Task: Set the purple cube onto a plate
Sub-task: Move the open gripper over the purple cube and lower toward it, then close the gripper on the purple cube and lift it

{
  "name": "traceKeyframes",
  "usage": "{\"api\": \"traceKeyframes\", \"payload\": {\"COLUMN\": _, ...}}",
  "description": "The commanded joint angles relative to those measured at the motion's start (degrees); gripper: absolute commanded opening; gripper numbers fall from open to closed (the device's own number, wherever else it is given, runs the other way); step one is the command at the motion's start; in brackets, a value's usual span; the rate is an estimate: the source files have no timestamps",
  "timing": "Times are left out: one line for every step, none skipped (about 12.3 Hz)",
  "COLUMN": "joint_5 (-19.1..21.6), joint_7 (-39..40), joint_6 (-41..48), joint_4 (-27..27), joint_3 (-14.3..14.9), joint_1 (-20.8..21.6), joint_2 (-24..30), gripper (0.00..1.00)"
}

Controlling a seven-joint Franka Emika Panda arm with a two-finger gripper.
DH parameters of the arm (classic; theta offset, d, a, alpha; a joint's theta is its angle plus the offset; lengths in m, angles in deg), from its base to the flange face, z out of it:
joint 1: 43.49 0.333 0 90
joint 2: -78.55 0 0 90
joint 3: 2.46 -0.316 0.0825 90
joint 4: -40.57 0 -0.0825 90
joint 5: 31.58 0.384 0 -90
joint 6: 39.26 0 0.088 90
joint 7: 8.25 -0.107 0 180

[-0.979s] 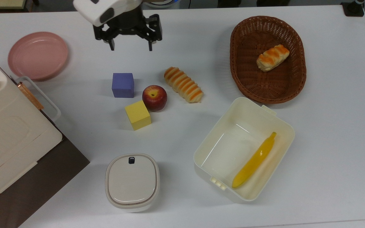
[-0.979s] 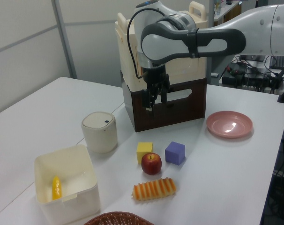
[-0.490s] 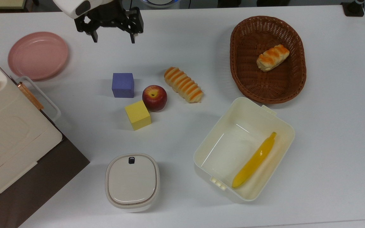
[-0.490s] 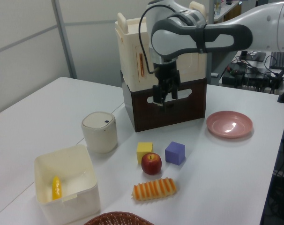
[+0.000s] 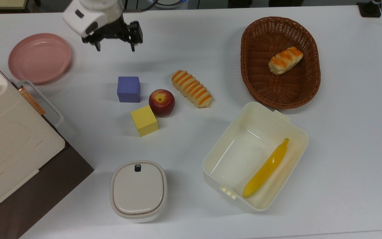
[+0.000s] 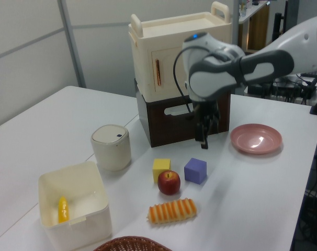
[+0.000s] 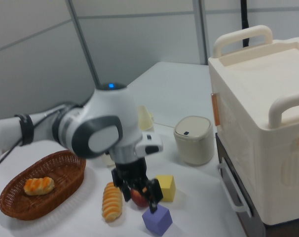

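The purple cube [image 5: 128, 89] rests on the white table beside a red apple, also seen as the purple cube [image 6: 195, 170] and the purple cube [image 7: 157, 220]. Far to the top view's left lies the pink plate [image 5: 39, 58], bare inside; in the left view the plate [image 6: 256, 138] is at the right. My gripper [image 5: 115, 49] hovers open and empty between cube and plate, behind the cube toward the top view's upper edge. In the left view the gripper [image 6: 203, 141] hangs just above and behind the cube. In the right view the gripper [image 7: 139, 201] points down, close above the cube.
A yellow cube [image 5: 144, 120], an apple [image 5: 161, 102] and a striped bread [image 5: 192, 88] crowd the purple cube. A wicker basket [image 5: 245, 49] holds a pastry. An open white box [image 5: 225, 134] holds a banana. A lidded pot [image 5: 138, 191] and a large cream case [image 5: 8, 139] stand at the top view's lower left.
The open gripper swung toward the top view's left, then came down closer to the table behind the purple cube. No object has moved.
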Motion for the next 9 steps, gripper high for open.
{"api": "traceKeyframes", "payload": {"joint_5": -0.6, "joint_7": 1.0, "joint_6": -5.1, "joint_4": 5.1, "joint_3": 0.1, "joint_1": -0.2, "joint_2": -1.7, "gripper": 1.0}}
{"api": "traceKeyframes", "payload": {"joint_5": -0.6, "joint_7": 0.6, "joint_6": -5.5, "joint_4": 4.9, "joint_3": 0.1, "joint_1": 0.0, "joint_2": -3.4, "gripper": 1.0}}
{"api": "traceKeyframes", "payload": {"joint_5": -0.6, "joint_7": 0.5, "joint_6": -6.1, "joint_4": 4.8, "joint_3": 0.1, "joint_1": 0.0, "joint_2": -4.2, "gripper": 1.0}}
{"api": "traceKeyframes", "payload": {"joint_5": -0.3, "joint_7": 0.3, "joint_6": -7.3, "joint_4": 4.7, "joint_3": 0.0, "joint_1": 0.2, "joint_2": -5.5, "gripper": 1.0}}
{"api": "traceKeyframes", "payload": {"joint_5": -0.1, "joint_7": 0.2, "joint_6": -8.5, "joint_4": 4.6, "joint_3": -0.1, "joint_1": 0.3, "joint_2": -6.3, "gripper": 1.0}}
{"api": "traceKeyframes", "payload": {"joint_5": 0.0, "joint_7": 0.2, "joint_6": -10.3, "joint_4": 4.5, "joint_3": -0.3, "joint_1": 0.5, "joint_2": -7.7, "gripper": 1.0}}
{"api": "traceKeyframes", "payload": {"joint_5": 0.1, "joint_7": 0.2, "joint_6": -11.1, "joint_4": 4.0, "joint_3": -0.4, "joint_1": 0.5, "joint_2": -8.5, "gripper": 1.0}}
{"api": "traceKeyframes", "payload": {"joint_5": 0.3, "joint_7": 0.2, "joint_6": -12.3, "joint_4": 3.7, "joint_3": -0.5, "joint_1": 0.6, "joint_2": -9.5, "gripper": 1.0}}
{"api": "traceKeyframes", "payload": {"joint_5": 0.4, "joint_7": 0.1, "joint_6": -13.0, "joint_4": 3.8, "joint_3": -0.7, "joint_1": 0.7, "joint_2": -9.8, "gripper": 1.0}}
